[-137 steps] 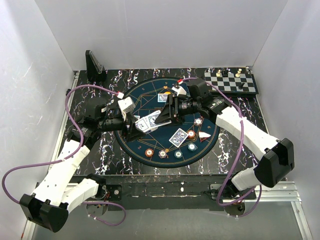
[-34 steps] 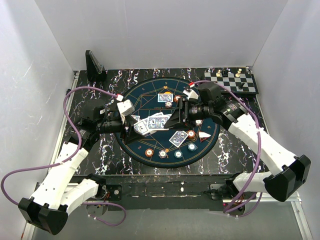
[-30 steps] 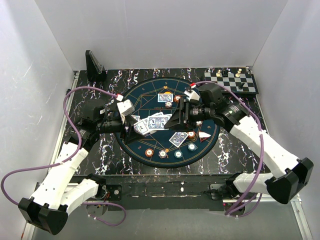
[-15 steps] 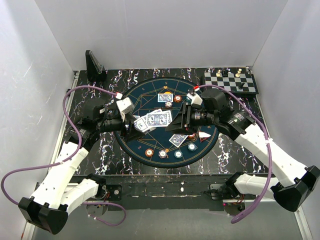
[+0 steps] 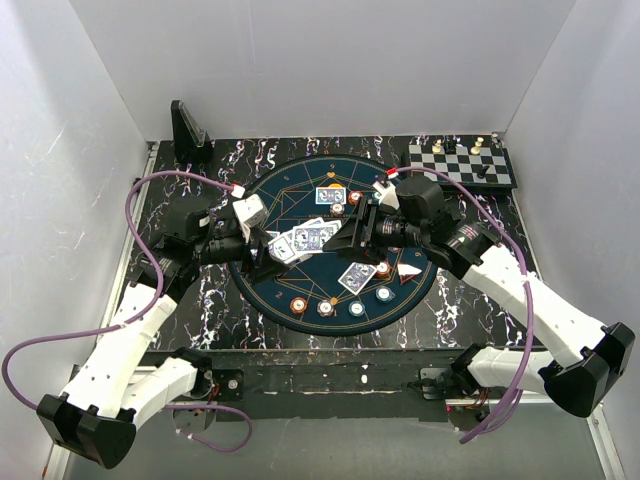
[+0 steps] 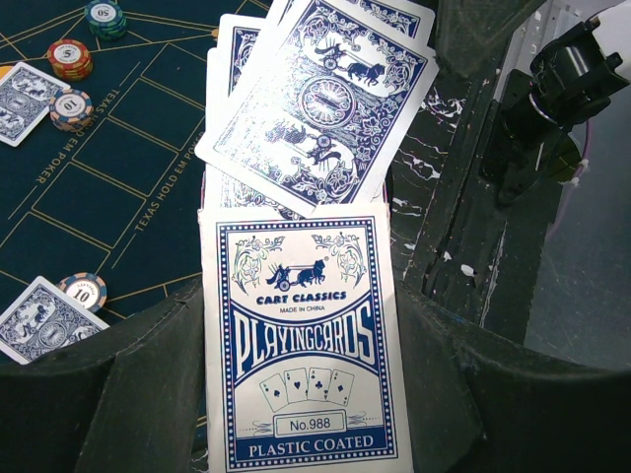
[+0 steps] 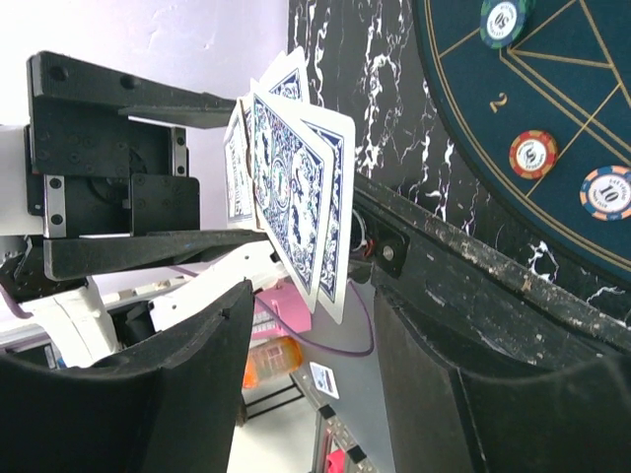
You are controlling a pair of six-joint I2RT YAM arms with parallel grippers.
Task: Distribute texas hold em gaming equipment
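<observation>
Our left jaws clamp the deck (image 6: pixel 301 384) above the mat (image 5: pixel 290 190) while our right jaws stand wide around its fanned cards (image 7: pixel 296 212), so we may pinch several and spill the fan.

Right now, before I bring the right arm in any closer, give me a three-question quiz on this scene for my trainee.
1. True or false: the left hand is shut on the card pack.
2. Where on the table does the chessboard sit? A) near-left corner B) far-right corner C) the middle
3. Fill in: the right hand, beside the fanned cards, has its jaws ___.

Key: 1 true; 2 B; 3 open.
</observation>
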